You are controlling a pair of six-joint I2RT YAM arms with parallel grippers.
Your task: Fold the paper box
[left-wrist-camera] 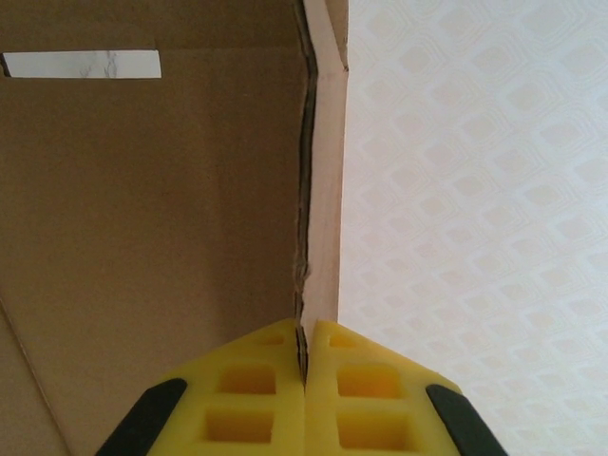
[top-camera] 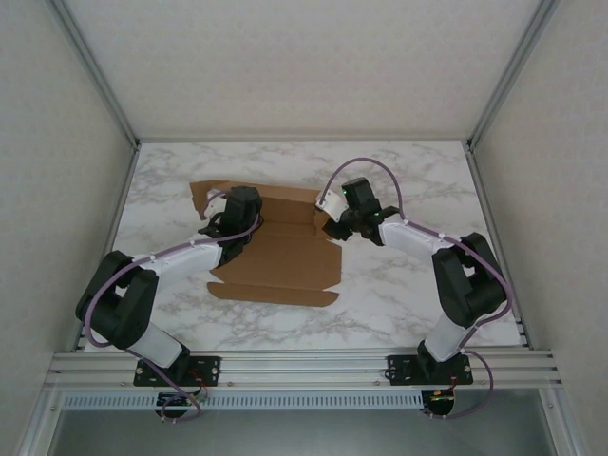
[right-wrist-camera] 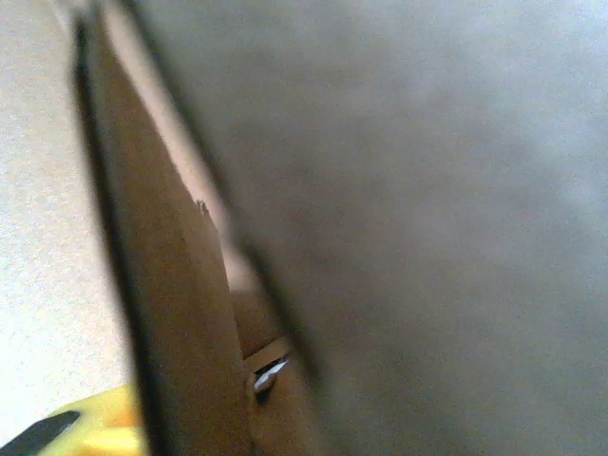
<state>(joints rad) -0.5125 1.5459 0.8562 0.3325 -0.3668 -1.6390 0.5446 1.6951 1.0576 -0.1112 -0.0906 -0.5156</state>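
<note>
Left gripper (left-wrist-camera: 306, 334) first: its yellow fingers (left-wrist-camera: 256, 385) are pinched flat together on a thin upright wall of the paper box (top-camera: 280, 261). They're clenched at the box's far-left side, with the cardboard sandwiched edge-on between the pads.

At the box's far-right corner the right gripper (top-camera: 332, 226) is pressed in close. A raised brown panel runs right past its one visible yellow finger (right-wrist-camera: 95, 429). That wrist view is a blur, though, so whether it's gripping or merely nudging, I can't tell.

My read is that this is the side-wall stage, with both ends of the far side being stood up. The next move calls for keeping that left wall vertical while the right-hand flap is creased inward.

The box itself sits on the middle of the marble table (top-camera: 408, 285). It's plain brown and mostly flat and open, with a slot (left-wrist-camera: 85, 65) cut through one panel and its near flap lying toward the arms.
</note>
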